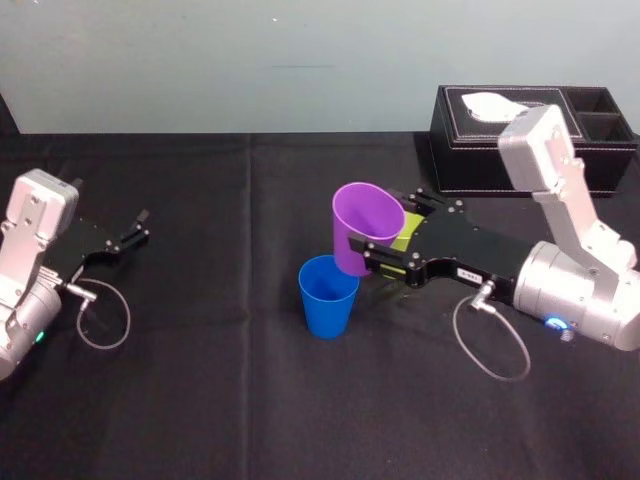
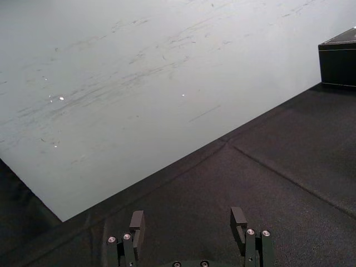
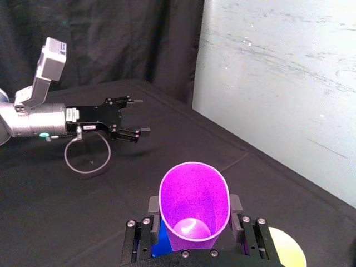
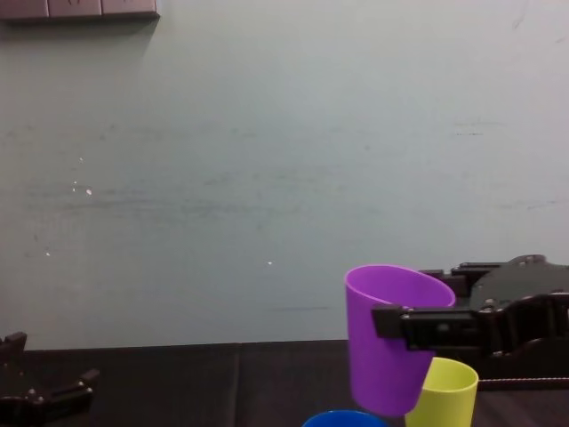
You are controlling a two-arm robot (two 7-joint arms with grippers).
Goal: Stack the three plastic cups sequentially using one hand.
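Observation:
My right gripper (image 1: 380, 226) is shut on the purple cup (image 1: 364, 238) and holds it tilted above the table, one finger on each side of its wall (image 3: 194, 207). The blue cup (image 1: 328, 297) stands upright on the black cloth just below and in front of the purple one. The yellow-green cup (image 1: 405, 238) stands behind the gripper, mostly hidden; in the chest view this yellow-green cup (image 4: 443, 391) sits beside the purple cup (image 4: 387, 338) and the blue rim (image 4: 345, 418). My left gripper (image 1: 135, 232) rests open at the far left, with nothing between its fingers (image 2: 137, 221).
A black tissue box (image 1: 530, 135) stands at the back right, behind my right arm. A grey cable loop (image 1: 490, 340) hangs from the right wrist. A pale wall (image 4: 267, 178) borders the table's far edge.

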